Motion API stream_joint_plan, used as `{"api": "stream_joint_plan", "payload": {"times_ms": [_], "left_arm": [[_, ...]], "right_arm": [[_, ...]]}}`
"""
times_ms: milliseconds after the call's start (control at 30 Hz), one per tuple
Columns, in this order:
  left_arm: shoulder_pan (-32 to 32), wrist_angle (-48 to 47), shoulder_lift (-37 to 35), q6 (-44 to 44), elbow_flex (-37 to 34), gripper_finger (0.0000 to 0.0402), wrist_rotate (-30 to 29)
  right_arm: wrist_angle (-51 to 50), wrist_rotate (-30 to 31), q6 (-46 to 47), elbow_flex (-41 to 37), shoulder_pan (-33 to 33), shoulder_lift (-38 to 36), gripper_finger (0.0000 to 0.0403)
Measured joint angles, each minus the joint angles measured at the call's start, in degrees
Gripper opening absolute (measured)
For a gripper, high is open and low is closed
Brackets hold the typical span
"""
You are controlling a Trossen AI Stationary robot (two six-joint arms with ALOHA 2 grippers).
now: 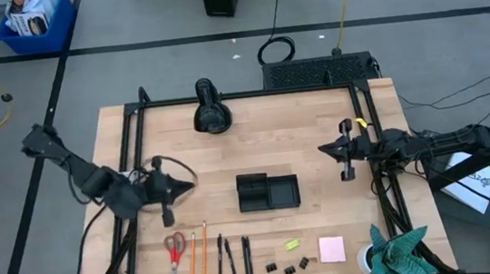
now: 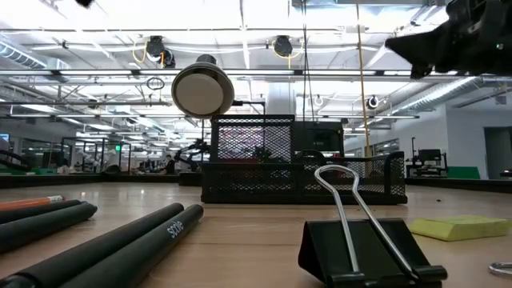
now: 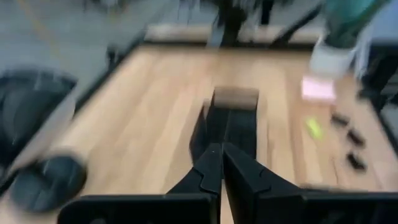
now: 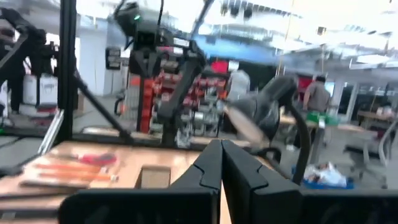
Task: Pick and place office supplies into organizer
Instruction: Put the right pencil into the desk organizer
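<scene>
The black organizer (image 1: 267, 192) sits mid-table and shows as a mesh tray (image 2: 300, 172) in the low view. Along the near edge lie the red-handled scissors (image 1: 175, 252), orange pencils (image 1: 200, 253), black pens (image 1: 232, 258), binder clips (image 1: 288, 267), the yellow-green piece (image 1: 292, 243) and the pink pad (image 1: 332, 249). My left gripper (image 1: 192, 184) hovers left of the organizer, shut (image 3: 221, 149) and holding nothing. My right gripper (image 1: 321, 150) hovers right of and beyond it, also shut (image 4: 221, 144) and holding nothing. A binder clip (image 2: 360, 240) and pens (image 2: 104, 248) lie close to the low camera.
A black rounded device (image 1: 211, 109) stands near the far edge. The teal plant in a white pot (image 1: 396, 251) sits at the near right corner. A black frame (image 1: 133, 158) borders the table's sides. Bare wood lies between the organizer and the supplies row.
</scene>
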Motion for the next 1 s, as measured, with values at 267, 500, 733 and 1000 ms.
{"api": "stream_joint_plan", "payload": {"times_ms": [267, 500, 733, 1000], "left_arm": [[0.5, -42.9, 23.7, -47.2, 29.2, 0.0021, 17.9], [0.9, -45.1, 34.9, -63.8, 33.4, 0.0021, 34.6], [0.8, -33.3, 45.8, -78.6, 33.0, 0.0021, 36.0], [2.9, -30.4, 54.8, -84.1, 33.0, 0.0021, 36.9]], "right_arm": [[1.2, 0.0, -2.7, 0.0, 0.0, 0.1, 0.0000], [-0.3, 0.0, -3.3, 0.0, 0.0, 0.1, 0.0000], [-0.5, 0.0, -2.0, 0.0, 0.0, 0.1, 0.0000], [2.5, 0.0, -1.1, 0.0, 0.0, 0.1, 0.0000]]}}
